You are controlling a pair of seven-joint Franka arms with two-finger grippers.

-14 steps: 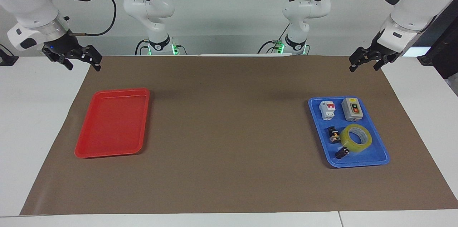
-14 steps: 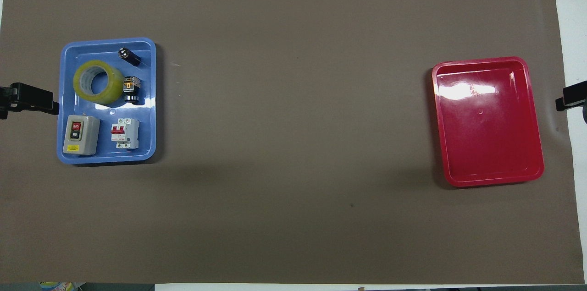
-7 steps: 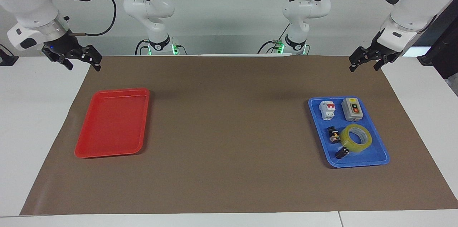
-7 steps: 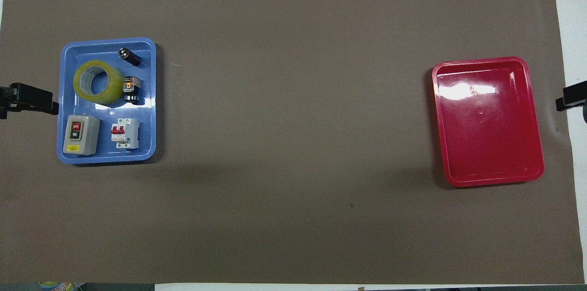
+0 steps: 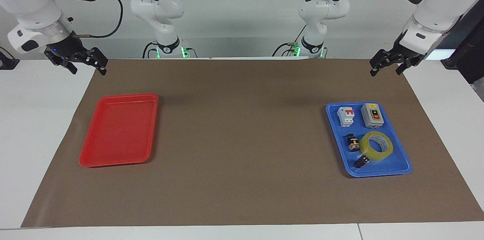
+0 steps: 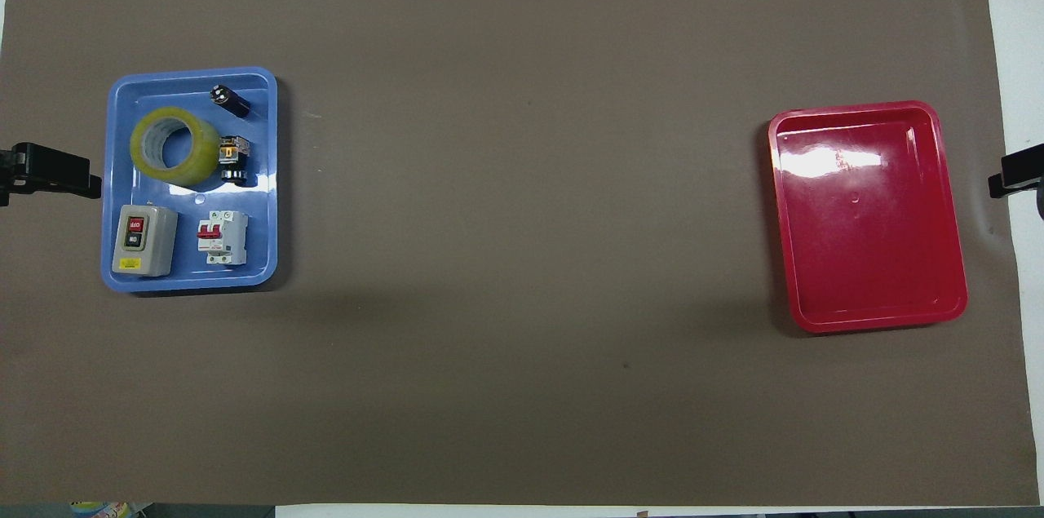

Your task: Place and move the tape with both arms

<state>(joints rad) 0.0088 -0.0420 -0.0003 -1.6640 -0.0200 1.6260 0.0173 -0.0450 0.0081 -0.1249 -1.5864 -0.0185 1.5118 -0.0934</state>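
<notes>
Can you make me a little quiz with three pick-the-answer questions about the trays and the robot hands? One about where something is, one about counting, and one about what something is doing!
1. Where is the tape?
A. in the red tray
B. in the blue tray
C. on the brown mat

2. How many things lie in the blue tray?
A. two
B. three
C. five

3. What is the left end effector doing?
A. hanging in the air, holding nothing
B. holding the tape
C. resting in the red tray

Answers:
1. B, the yellow ring lies in the blue tray, at the left arm's end of the table.
2. C, the tape, a grey switch box, a white breaker and two small dark parts.
3. A, it hangs over the mat's edge with nothing between its fingers; the right end effector also hangs up, and the red tray holds nothing.
</notes>
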